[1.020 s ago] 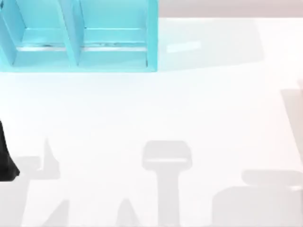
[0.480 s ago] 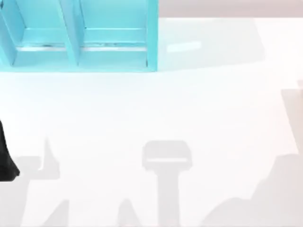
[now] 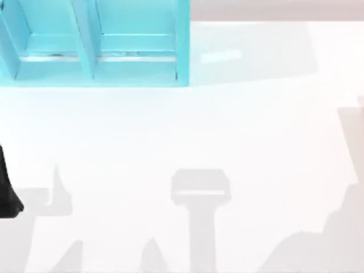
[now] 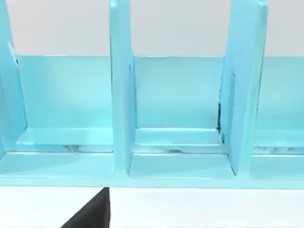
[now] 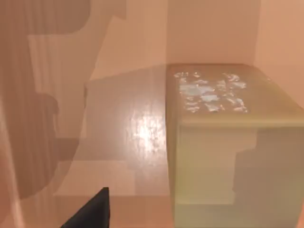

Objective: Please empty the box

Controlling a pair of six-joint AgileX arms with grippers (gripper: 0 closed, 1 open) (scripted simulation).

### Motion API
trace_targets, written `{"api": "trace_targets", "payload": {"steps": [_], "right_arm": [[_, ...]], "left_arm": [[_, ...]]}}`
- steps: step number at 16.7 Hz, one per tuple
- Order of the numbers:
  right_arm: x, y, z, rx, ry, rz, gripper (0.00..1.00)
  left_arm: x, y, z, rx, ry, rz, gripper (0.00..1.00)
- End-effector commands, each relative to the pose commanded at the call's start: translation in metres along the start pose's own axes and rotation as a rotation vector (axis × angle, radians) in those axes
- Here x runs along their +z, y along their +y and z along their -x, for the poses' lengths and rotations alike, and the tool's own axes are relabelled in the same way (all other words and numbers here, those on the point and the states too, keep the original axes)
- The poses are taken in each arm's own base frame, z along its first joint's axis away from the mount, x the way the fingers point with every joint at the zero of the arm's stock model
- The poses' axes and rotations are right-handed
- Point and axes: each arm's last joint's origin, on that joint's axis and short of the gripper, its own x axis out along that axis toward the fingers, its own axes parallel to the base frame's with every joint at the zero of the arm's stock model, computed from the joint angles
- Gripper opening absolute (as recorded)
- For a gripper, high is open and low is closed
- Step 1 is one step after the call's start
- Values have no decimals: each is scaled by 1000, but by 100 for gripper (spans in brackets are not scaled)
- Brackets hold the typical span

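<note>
The pale block (image 5: 223,142) is seen on the floor of the pink box (image 5: 142,42), close to one wall, ahead of the right gripper (image 5: 92,213), which is judged the nearer; open floor is left beside the block; whether either gripper is spread or closed cannot be told; the left gripper (image 4: 92,213) is held facing the blue rack (image 4: 180,109).
</note>
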Motion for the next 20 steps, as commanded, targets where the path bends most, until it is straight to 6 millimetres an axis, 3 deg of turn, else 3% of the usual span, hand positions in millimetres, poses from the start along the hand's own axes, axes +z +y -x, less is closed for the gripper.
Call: {"api": "trace_targets", "payload": {"steps": [6,12,20], "right_arm": [[-1,0,-63,-3,-6,0,100],[-3,1,-72,-1,-2,0,100],[-3,1,-72,-1,-2,0,40]], "left_arm": [[0,0,0,0,0,0,100],[0,0,0,0,0,0,100],[0,0,0,0,0,0,100]]}}
